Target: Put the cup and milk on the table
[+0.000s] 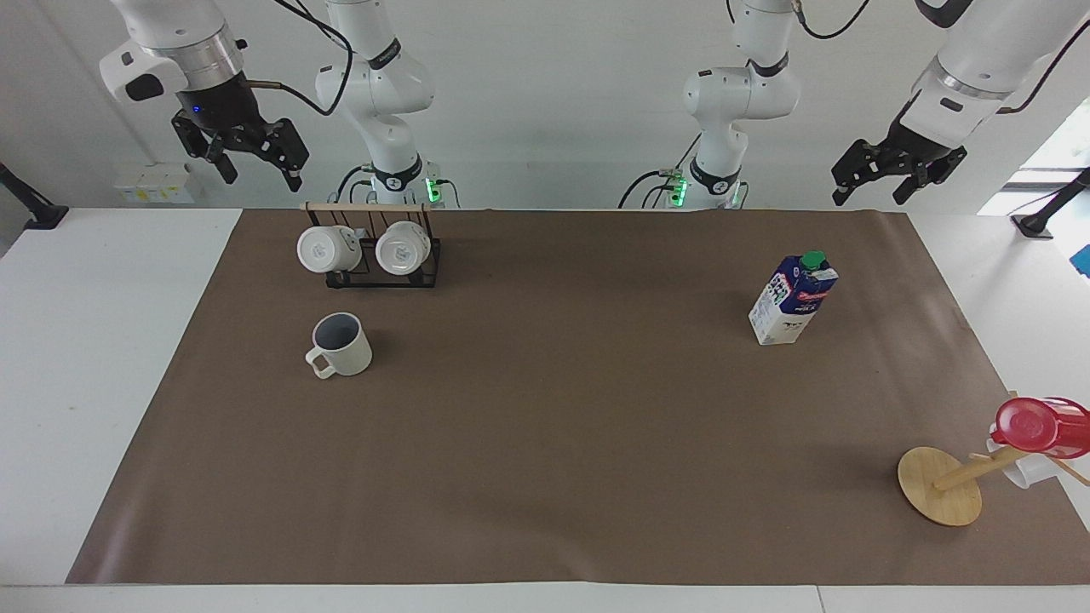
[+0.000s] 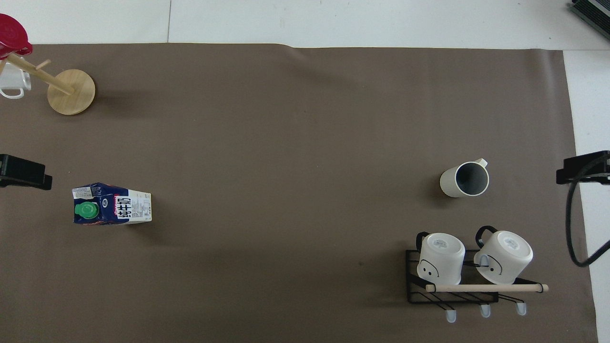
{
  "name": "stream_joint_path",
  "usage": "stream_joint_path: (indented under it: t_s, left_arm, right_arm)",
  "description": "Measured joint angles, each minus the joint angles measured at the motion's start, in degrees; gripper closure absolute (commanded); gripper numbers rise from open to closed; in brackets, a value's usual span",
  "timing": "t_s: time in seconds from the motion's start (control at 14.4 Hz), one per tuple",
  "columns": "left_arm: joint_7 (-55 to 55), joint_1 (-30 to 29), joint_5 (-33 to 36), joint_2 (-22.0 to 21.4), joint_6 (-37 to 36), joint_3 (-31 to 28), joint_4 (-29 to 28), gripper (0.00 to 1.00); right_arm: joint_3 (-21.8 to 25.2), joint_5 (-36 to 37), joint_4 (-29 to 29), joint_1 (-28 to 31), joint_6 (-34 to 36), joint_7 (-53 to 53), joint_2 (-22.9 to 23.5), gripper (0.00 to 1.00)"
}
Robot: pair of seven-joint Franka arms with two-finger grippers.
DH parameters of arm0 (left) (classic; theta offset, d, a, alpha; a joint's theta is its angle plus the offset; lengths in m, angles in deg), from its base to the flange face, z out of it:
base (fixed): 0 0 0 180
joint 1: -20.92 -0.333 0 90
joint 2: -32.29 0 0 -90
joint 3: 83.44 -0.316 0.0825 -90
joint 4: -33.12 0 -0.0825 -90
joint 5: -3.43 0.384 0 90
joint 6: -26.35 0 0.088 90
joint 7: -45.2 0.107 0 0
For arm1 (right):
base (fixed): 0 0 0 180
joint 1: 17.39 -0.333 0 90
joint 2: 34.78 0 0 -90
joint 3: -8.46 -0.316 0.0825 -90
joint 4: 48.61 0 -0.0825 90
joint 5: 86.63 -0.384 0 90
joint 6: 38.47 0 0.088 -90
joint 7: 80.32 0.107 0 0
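Both grippers hang empty with fingers spread, the right gripper (image 1: pixel 253 153) above the mug rack's end, the left gripper (image 1: pixel 896 170) above the milk's end. The cup (image 1: pixel 341 344) and milk (image 1: pixel 793 298) stand upright on the table (image 1: pixel 553 426), well apart. A careless descent could tip the tall carton, or the right gripper could clip the rack (image 1: pixel 375 255) near the cup.

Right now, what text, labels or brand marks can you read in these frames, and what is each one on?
"纯牛奶": large characters down the white side of the milk, read in the overhead view.
Red band on the milk: a brand mark, too blurred to read.
Fine print on the milk's side panels: too small to read.
Printed bases of the two white mugs on the rack: marks, unreadable.
Cup: no text.
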Motion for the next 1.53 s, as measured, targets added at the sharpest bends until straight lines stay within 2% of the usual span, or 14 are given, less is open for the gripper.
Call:
stream_joint_path:
  t_s: [1.53]
  left_arm:
    - [0.0, 0.0, 0.0, 0.0, 0.0, 0.0, 0.0, 0.0]
  right_arm:
    - [0.0, 0.0, -0.95, 0.0, 0.0, 0.0, -0.26, 0.0]
